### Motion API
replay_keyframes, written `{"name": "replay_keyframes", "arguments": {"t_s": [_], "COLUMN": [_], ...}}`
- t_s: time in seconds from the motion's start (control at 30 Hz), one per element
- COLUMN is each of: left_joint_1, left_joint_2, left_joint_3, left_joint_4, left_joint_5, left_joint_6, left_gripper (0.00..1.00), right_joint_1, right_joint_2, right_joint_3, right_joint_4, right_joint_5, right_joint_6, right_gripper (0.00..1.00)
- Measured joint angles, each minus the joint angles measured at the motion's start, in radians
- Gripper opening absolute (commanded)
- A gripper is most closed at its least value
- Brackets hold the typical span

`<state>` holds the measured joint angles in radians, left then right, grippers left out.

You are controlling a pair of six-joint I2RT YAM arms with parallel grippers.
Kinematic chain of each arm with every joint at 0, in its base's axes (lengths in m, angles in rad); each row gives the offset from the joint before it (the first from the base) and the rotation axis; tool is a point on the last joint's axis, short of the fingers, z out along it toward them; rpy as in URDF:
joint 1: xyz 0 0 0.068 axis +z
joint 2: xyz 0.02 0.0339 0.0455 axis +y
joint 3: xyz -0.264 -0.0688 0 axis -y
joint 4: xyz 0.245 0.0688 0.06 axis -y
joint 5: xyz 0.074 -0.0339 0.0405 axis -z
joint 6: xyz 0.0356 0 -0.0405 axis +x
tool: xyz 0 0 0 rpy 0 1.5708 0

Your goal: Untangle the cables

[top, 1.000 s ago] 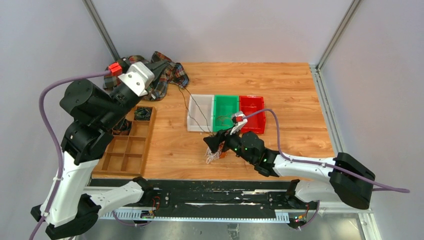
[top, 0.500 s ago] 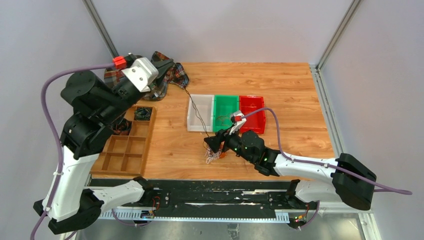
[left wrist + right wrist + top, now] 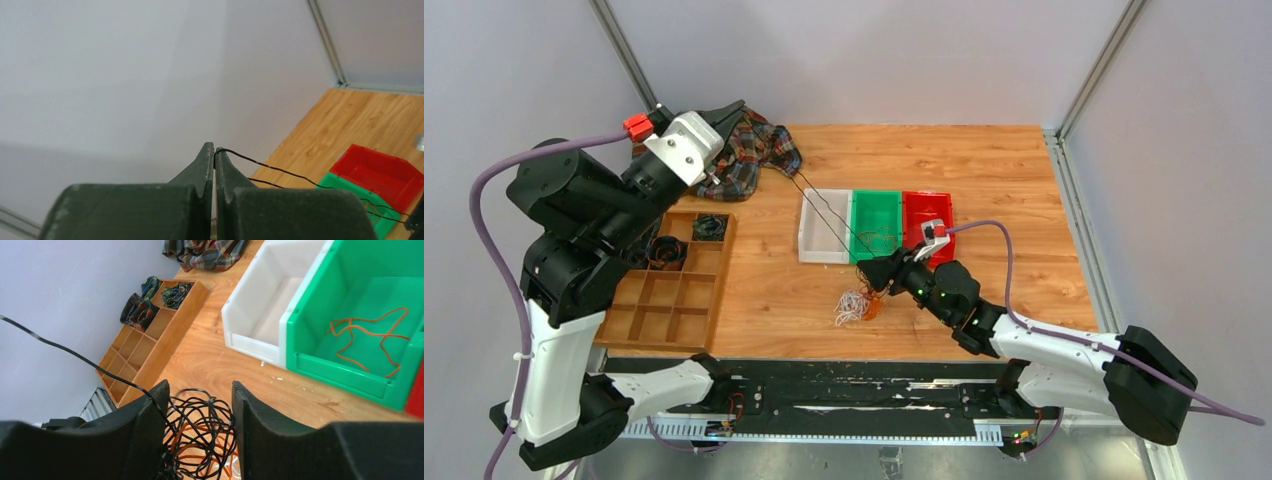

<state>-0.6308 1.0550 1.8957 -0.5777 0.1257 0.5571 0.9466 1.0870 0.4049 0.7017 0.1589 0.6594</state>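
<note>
The left gripper [image 3: 214, 151] is clamped shut on one black cable [image 3: 280, 171], which is stretched up from the bundle of cables [image 3: 854, 305]. The bundle is up off the table [image 3: 1024, 180], near the green bin [image 3: 345, 371]. The right gripper [image 3: 200, 402] is held with its jaws apart around the bundle's black loops. An orange cable [image 3: 367, 337] is seen inside the green bin.

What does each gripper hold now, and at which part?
The left gripper pinches a black cable in the tips of its shut jaws; whether at the cable's end is unclear. The right gripper, open around the tangle, holds it between its jaws.
</note>
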Motion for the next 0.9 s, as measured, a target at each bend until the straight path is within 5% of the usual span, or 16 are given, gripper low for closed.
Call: {"name": "replay_keyframes", "arguments": {"t_s": [0.2, 0.4, 0.53, 0.67, 0.7, 0.8, 0.9], "left_joint_1": [-0.001, 0.000, 0.000, 0.000, 0.000, 0.000, 0.000], "left_joint_2": [0.004, -0.113, -0.174, -0.200, -0.207, -0.223, -0.228], "left_joint_3": [-0.010, -0.242, -0.391, -0.497, -0.522, -0.581, -0.589], "left_joint_4": [0.019, 0.015, -0.003, -0.032, -0.040, -0.071, -0.088], "left_joint_5": [-0.048, 0.000, 0.027, 0.032, 0.031, 0.019, 0.011], "left_joint_6": [0.023, -0.035, -0.060, -0.046, -0.035, -0.004, 0.018], "left_gripper": [0.00, 0.00, 0.00, 0.00, 0.00, 0.00, 0.00], "right_joint_1": [-0.088, -0.094, -0.094, -0.095, -0.095, -0.095, -0.093], "right_joint_2": [-0.014, -0.010, -0.007, -0.006, -0.003, 0.012, 0.039], "right_joint_3": [-0.035, -0.018, 0.005, 0.015, 0.018, 0.047, 0.103], "right_joint_4": [0.025, -0.030, -0.051, -0.080, -0.091, -0.145, -0.212], "right_joint_5": [-0.088, -0.178, -0.211, -0.222, -0.222, -0.227, -0.241], "right_joint_6": [0.074, 0.076, 0.071, 0.066, 0.061, 0.037, -0.012], "right_gripper": [0.65, 0.47, 0.25, 0.21, 0.24, 0.54, 0.61]}}
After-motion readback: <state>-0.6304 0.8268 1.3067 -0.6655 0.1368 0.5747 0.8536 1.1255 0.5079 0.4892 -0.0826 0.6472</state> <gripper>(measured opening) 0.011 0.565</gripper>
